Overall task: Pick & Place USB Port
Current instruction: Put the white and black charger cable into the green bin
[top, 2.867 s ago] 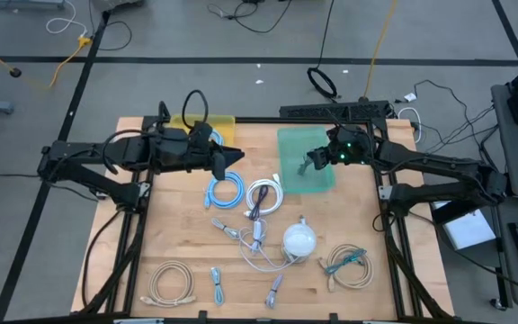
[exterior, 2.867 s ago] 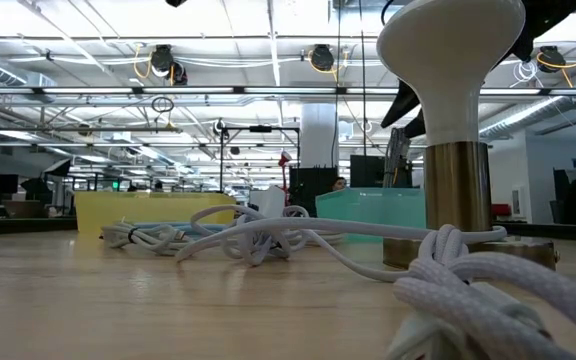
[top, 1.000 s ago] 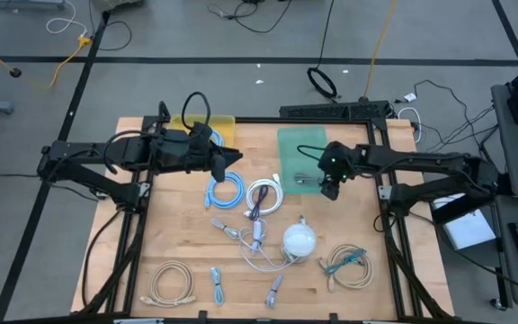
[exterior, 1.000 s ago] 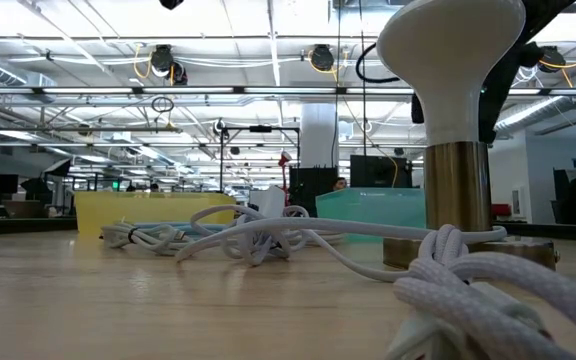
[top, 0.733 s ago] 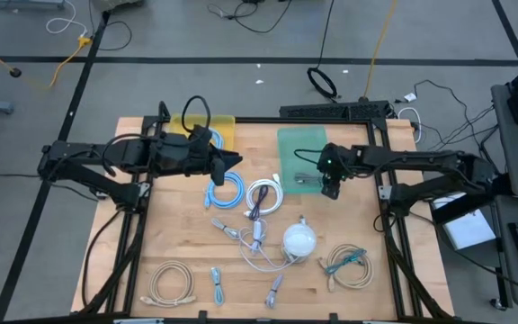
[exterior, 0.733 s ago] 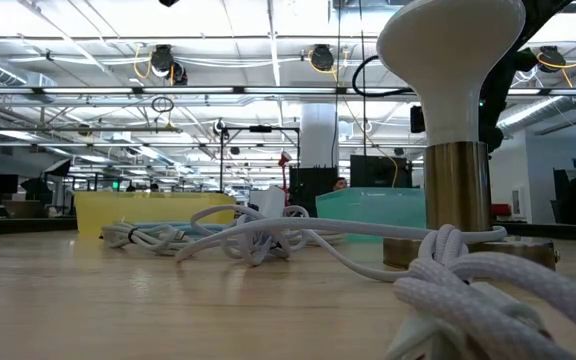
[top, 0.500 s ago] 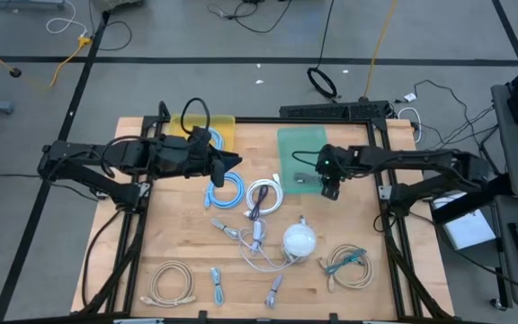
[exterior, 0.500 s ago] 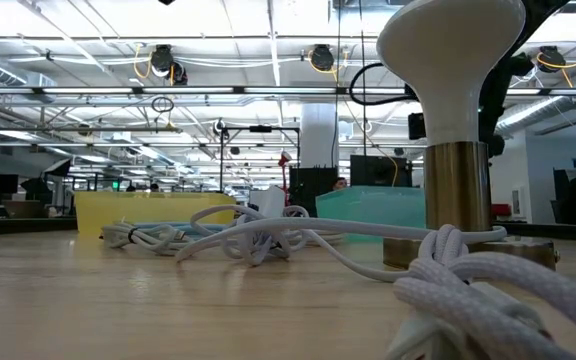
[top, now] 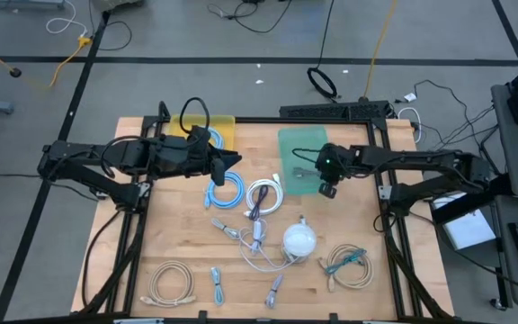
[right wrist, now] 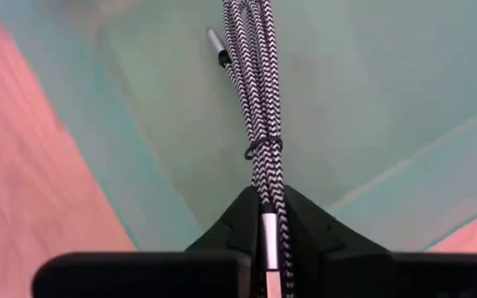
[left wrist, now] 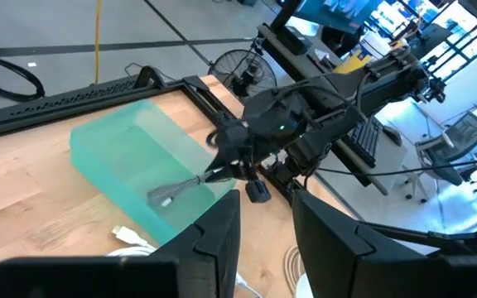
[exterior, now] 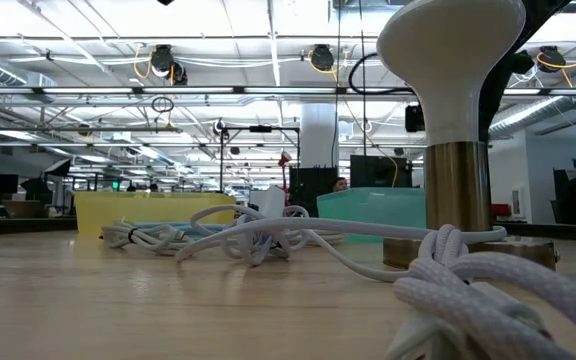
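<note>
Two grippers | right gripper clamped on braided USB cable over green bin | left gripper apart, empty

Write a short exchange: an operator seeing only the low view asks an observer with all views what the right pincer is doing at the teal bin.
Operator: The white-topped lamp blocks my view. Where is the right pincer?
Observer: The high view shows it above the teal bin, on the side nearer the lamp.
Operator: Is it holding anything?
Observer: Its wrist view shows it shut on a black-and-white braided cable, which stretches out over the inside of the bin.
</note>
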You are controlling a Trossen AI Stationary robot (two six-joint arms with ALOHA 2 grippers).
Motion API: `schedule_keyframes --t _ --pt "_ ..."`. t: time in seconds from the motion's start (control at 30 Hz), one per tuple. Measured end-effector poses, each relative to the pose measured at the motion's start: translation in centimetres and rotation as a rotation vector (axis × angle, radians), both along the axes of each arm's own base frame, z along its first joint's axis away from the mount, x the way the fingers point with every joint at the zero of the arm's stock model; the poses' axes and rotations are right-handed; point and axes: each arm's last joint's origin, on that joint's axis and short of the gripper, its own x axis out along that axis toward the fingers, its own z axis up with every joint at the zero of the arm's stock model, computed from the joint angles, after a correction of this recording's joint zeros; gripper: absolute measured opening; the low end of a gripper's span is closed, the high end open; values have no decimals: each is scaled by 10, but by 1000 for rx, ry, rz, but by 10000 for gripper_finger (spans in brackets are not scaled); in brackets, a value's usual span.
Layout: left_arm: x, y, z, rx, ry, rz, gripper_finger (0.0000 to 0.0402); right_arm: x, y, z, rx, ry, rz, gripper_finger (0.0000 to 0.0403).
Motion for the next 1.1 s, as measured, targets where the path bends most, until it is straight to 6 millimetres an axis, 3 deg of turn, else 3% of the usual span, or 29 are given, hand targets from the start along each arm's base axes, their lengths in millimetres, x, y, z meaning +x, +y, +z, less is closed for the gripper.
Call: schedule_keyframes --t 0.27,0.43,0.5,0.7,0.87,0.97,1.1 --pt "4 0 -3 4 14 7 115 1 -3 8 51 -184 -536 21" --pt "12 2 -9 4 36 7 115 19 -6 17 74 -454 -703 21" --pt "15 2 -10 1 28 7 115 25 -7 16 108 -493 -715 21" --pt "17 -1 -12 -8 40 -20 115 32 -3 -5 175 -388 -713 21" --pt "19 -3 -14 -6 49 -26 115 49 4 -10 263 -436 -572 22" --pt "18 -2 -13 -7 45 -26 115 59 7 -7 303 -500 -434 57" --pt "18 -3 -14 -7 47 -28 115 62 7 -4 330 -538 -397 117"
